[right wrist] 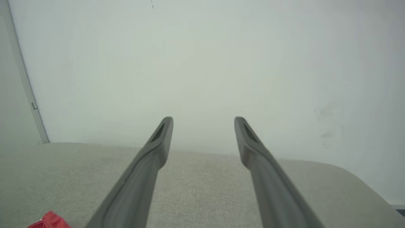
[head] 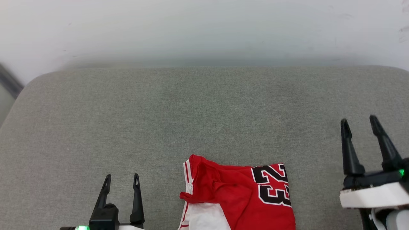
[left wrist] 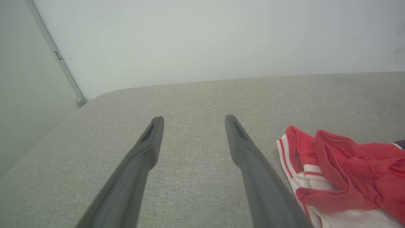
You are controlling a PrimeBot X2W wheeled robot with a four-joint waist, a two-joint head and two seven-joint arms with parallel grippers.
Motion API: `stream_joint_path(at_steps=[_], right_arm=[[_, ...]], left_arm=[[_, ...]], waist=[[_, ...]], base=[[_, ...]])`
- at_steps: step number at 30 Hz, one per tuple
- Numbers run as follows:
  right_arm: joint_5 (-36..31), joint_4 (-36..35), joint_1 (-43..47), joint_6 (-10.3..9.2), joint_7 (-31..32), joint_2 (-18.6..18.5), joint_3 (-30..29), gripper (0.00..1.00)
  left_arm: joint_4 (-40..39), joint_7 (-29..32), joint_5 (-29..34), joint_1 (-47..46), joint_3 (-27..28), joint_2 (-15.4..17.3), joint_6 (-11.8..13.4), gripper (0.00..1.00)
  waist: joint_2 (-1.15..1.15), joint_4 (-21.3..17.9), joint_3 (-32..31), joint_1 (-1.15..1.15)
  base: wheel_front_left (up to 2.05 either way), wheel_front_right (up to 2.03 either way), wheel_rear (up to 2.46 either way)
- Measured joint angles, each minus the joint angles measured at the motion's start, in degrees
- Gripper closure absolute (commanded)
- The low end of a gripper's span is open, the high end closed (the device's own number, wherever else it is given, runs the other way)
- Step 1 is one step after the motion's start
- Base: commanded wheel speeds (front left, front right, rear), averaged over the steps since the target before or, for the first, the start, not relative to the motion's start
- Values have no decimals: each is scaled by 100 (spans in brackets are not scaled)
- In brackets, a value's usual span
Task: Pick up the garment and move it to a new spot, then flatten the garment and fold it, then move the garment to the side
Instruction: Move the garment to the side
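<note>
Left claw (head: 122,176) released, fingers spread, holding nothing; the garment (head: 239,195) lies bunched just to its right on the grey fabric surface (head: 191,111), not touching it. Right claw (head: 358,120) likewise spread and empty, the garment off to its left, nearer the robot

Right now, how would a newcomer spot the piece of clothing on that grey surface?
Find the wide grey cushioned surface against the pale wall. On its near side, between the left tool and the right tool, lies the garment, rumpled. It is the only bright red thing there, with white sleeve fabric, striped trim and a black 23.
</note>
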Motion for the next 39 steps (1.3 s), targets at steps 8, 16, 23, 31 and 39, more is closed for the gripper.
stream_joint_path(at_steps=[8, 16, 23, 31, 39], right_arm=[[1128, 164, -1267, -1, 1563, -1180, 1017, 0], [3333, 248, -1595, 0, 4746, -2290, 1920, 0], [4649, 734, -1533, 0, 6157, -2547, 2093, 0], [5097, 1284, -1564, 0, 6436, -2118, 2368, 0], [5057, 1739, -1689, 1, 6281, -1784, 2784, 0]], left_arm=[[10, 0, -41, -25, 15, -12, 1, 0], [-32, 0, -56, -30, 24, -30, 4, 0], [-54, 0, -79, -153, 10, -42, 5, 0], [-48, 0, -101, -432, -62, -52, -33, 0], [-30, 0, -142, -590, -76, -55, -43, 0]], waist=[[0, 28, 54, 0], [0, 62, 155, 0], [0, 122, 331, 0], [0, 291, 652, 0], [0, 471, 899, 0]], base=[[0, 0, 0], [0, 0, 0], [0, 0, 0], [0, 0, 0], [0, 0, 0]])
